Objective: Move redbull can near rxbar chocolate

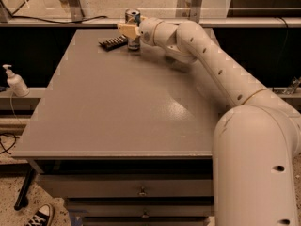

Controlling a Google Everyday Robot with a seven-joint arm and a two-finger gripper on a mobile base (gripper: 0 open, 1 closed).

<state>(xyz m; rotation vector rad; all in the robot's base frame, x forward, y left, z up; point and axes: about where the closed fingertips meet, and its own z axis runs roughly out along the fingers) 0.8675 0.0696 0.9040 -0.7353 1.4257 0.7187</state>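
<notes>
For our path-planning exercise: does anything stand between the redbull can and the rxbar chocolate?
Nothing visible does. The gripper is at the redbull can near the far edge of the table; the rxbar chocolate lies close by, just image-left of the can.

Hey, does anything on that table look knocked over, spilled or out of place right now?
Nothing stands out. The redbull can stands upright near the far edge of the table, close beside the rxbar chocolate, which lies flat at a slant. The gripper is at the can. No spill or damage shows.
</notes>
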